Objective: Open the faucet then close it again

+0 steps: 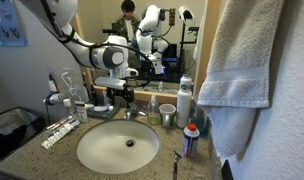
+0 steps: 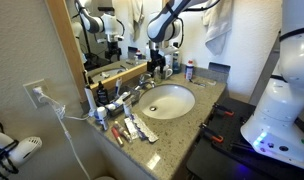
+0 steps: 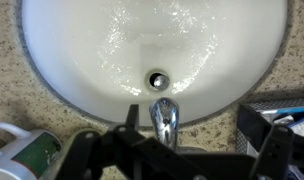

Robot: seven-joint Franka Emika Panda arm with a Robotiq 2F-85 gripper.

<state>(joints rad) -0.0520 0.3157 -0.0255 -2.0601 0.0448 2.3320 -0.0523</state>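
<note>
The chrome faucet (image 3: 165, 122) stands at the back rim of the white oval sink (image 3: 82, 50), with its short spout pointing toward the drain (image 3: 158, 78). In the wrist view my gripper (image 3: 192, 135) is open. One dark finger is just left of the spout and the other is well to its right, so the faucet lies between them. The lever handle is hidden under the gripper body. In both exterior views the gripper (image 1: 122, 97) (image 2: 155, 68) hangs right over the faucet (image 1: 130, 110) (image 2: 147, 89) in front of the mirror.
A tall white spray can (image 1: 184, 100), a cup (image 1: 167, 115) and a small bottle (image 1: 190, 140) stand to one side of the sink. Bottles (image 1: 67, 100) and a toothpaste tube (image 1: 60, 130) are on the opposite side. A towel (image 1: 242, 60) hangs near the counter edge.
</note>
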